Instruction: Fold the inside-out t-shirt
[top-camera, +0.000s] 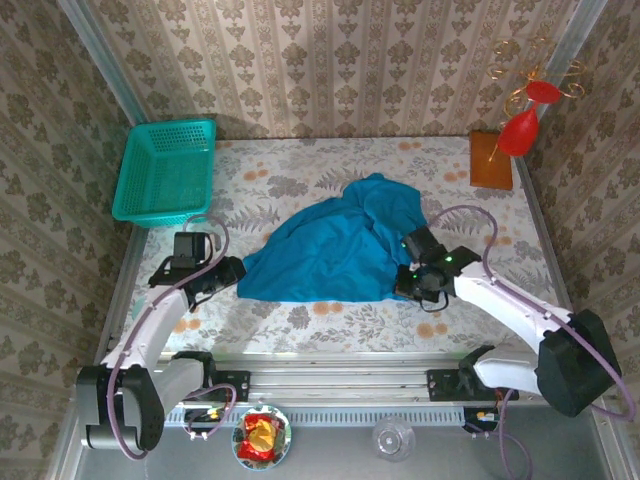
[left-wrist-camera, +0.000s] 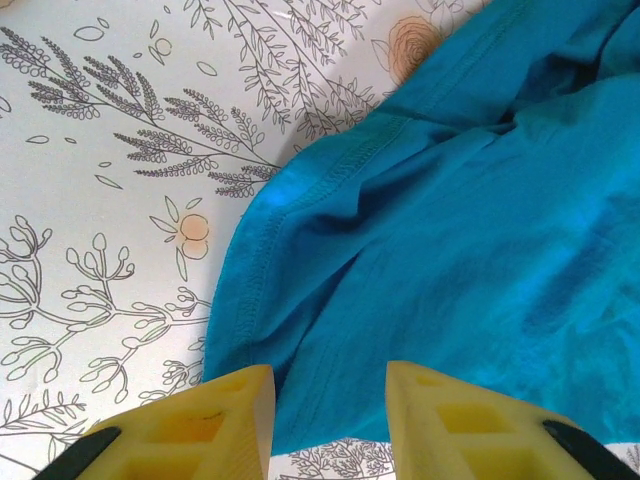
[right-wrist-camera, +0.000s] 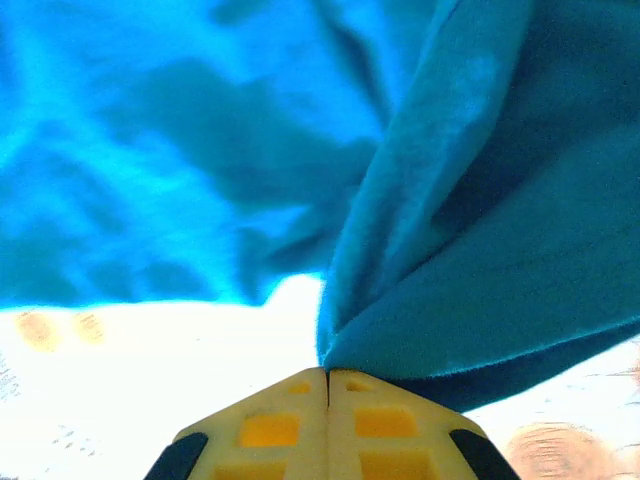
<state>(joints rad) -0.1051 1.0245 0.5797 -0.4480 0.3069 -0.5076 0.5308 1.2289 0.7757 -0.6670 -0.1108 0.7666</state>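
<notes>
**Colour key.**
- T-shirt: plain blue-teal with no print. The hem is stitched in matching thread, and the folds read as darker teal.
- Surface: white ground printed with grey line-drawn sprigs and leaves and scattered pale-orange blossoms.
- Basket: teal-green mesh, greener than the t-shirt.
- Walls: beige wallpaper with brown damask motifs in vertical bands.
- Block: orange-brown.
- Ornament: two red bulbs with gold wire curls.
- Left claw and right claw: yellow fingers with black trim.
- Arms: white shells, black joints and purple-grey cables.
- Dish: pale rim.
- Wrapper: red and yellow.
</notes>
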